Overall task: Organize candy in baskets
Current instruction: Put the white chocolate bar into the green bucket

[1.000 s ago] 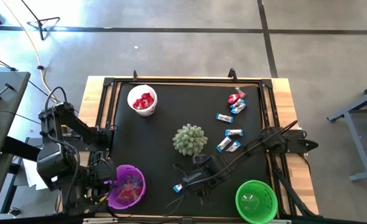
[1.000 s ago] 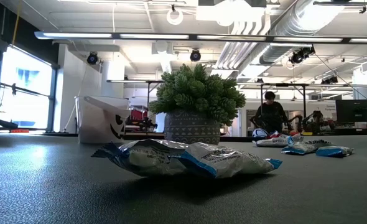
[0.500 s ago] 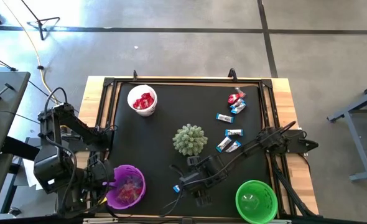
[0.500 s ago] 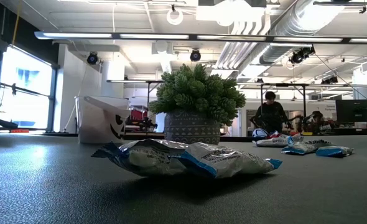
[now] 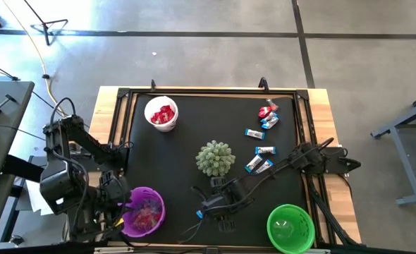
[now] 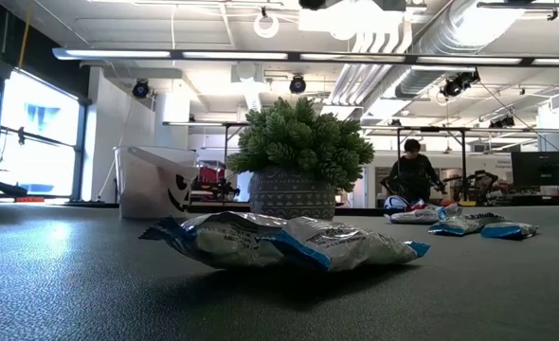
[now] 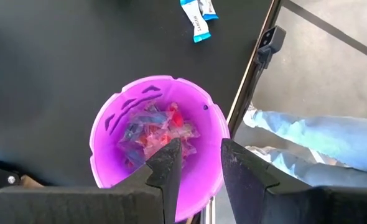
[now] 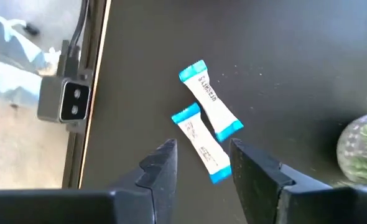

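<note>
Right wrist view shows the right gripper [image 8: 202, 158] part-open over two blue-and-silver candies [image 8: 201, 143] near the table's [image 5: 166, 162] front edge. Picking is in hand; next it should close, then carry to a basket. The left gripper [image 7: 196, 163], narrowly parted and empty, hovers over the purple basket [image 7: 109, 124].

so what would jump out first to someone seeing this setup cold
Probably the spiky pale-green ball at the middle of the black mat, ringed by three baskets: the white basket at the far left, the purple basket at the near left, the green basket at the near right. Next, the right gripper poised open over a pair of blue-and-silver candies near the front edge, while the left gripper hangs over the purple basket.
</note>
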